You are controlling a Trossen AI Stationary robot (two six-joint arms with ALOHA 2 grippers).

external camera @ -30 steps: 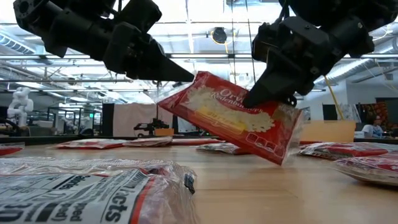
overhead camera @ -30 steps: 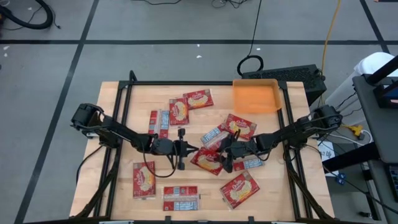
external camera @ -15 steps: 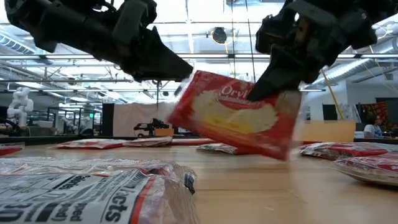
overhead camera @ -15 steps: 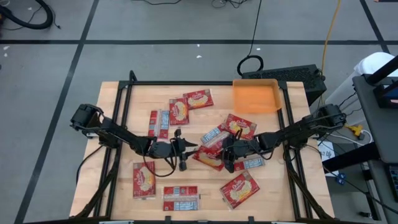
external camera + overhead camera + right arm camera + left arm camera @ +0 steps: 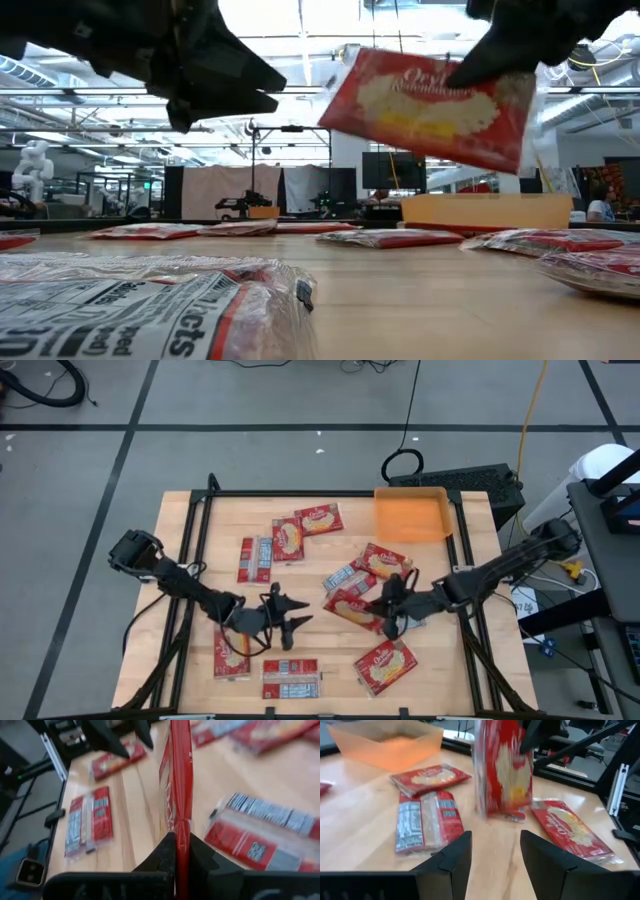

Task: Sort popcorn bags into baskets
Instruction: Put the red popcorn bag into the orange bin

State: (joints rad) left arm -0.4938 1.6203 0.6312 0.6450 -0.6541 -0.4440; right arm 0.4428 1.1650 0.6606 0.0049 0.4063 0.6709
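My right gripper (image 5: 388,610) is shut on a red popcorn bag (image 5: 355,608) held above the middle of the table; the low view shows the bag (image 5: 430,105) with its cream-yellow picture face toward the camera. My left gripper (image 5: 298,618) stands open left of the bag and touches nothing; its wrist view shows the gap (image 5: 495,855) bare, with the bag (image 5: 502,770) beyond it. The orange basket (image 5: 410,515) stands at the far right of the table. Several other popcorn bags lie flat on the wood. My right gripper pinches one edge of the bag (image 5: 178,837) between its two fingers. The fingers come from the table's right side, slanting a little downward. The bag reaches out from them toward the left, tilted, its faces turned sideways, and hangs clear of the table.
Loose bags lie around the arms: a pair at the far middle (image 5: 300,530), one near the left front (image 5: 231,652), one at the front middle (image 5: 291,678), one at the front right (image 5: 385,665), more under the right arm (image 5: 385,563). A black frame (image 5: 300,493) rims the table.
My left gripper has opened, let go of the bag's corner and drawn back toward the table's near left. My right gripper has taken hold of the bag, then risen and pulled toward the right edge; the bag, low and slanted before, now hangs high above the wood.
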